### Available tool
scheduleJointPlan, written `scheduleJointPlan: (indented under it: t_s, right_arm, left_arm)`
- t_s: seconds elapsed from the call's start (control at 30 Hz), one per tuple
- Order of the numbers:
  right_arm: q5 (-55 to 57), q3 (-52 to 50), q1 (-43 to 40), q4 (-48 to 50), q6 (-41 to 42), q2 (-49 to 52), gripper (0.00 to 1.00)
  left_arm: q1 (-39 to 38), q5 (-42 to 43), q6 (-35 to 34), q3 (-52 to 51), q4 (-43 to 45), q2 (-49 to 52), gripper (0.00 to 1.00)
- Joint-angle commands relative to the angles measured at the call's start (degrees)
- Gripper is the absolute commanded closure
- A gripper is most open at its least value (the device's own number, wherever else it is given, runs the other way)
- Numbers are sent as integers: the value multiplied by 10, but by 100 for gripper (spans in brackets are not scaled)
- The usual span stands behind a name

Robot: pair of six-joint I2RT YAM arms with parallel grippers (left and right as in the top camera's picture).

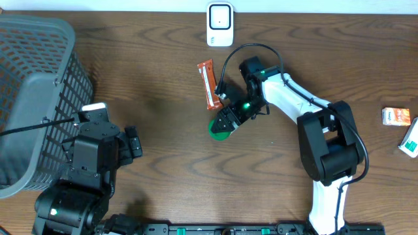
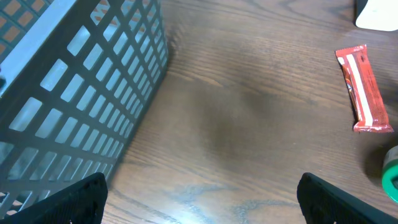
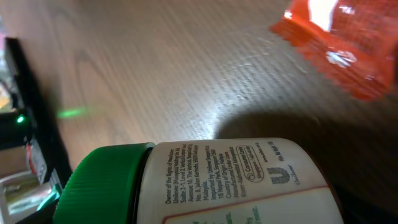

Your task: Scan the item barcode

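— Right gripper [image 1: 226, 122] sits right over the jar [image 1: 217, 130], jaws set wide about it. Has it got hold?
— I cannot tell. Its own camera shows the jar [image 3: 236, 186] close up but none of the fingers. Left gripper [image 2: 202, 208] is wide open with nothing in it, up by the basket [image 1: 39, 72].
— Where is the jar, exactly?
— Mid-surface [image 1: 150, 78], just beside the near end of the orange snack bar [image 1: 208, 83] and well short of the white scanner [image 1: 220, 24] at the far edge. Whether it rests on the wood or hangs just off it is not clear.
— So how should this step go?
— My judgement is to grip squarely across the body, not the lid [image 3: 102, 186], and firmly, since a smooth round wall can roll or slip. Keep the fingers off the label [image 3: 249, 171], then turn the barcode toward the scanner's face.
— Can you see the barcode?
— No. There is a green lid, a white body, fine print and a small logo. The code is probably on a side not shown.
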Motion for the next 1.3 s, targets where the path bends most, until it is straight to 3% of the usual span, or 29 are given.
scheduleJointPlan:
  t_s: [0.0, 0.13, 0.57, 0.93, 1.13, 1.2, 1.27]
  right_arm:
    - [116, -3, 10, 2, 49, 4, 15]
    - [141, -2, 22, 2, 65, 4, 1]
    - [227, 25, 75, -18, 130, -2, 1]
    - [325, 159, 126, -98, 152, -8, 1]
    - [394, 203, 131, -149, 245, -8, 1]
    - [436, 204, 131, -185, 278, -8, 4]
    - [447, 204, 132, -222, 291, -8, 16]
  left_arm:
    - [3, -5, 7, 5, 0, -3, 2]
    - [3, -5, 7, 5, 0, -3, 2]
    - [3, -5, 7, 5, 0, -3, 2]
    - [3, -5, 7, 5, 0, -2, 2]
    - [3, -5, 7, 5, 0, -2, 2]
    - [3, -5, 7, 5, 0, -3, 2]
    - [3, -5, 7, 5, 0, -2, 2]
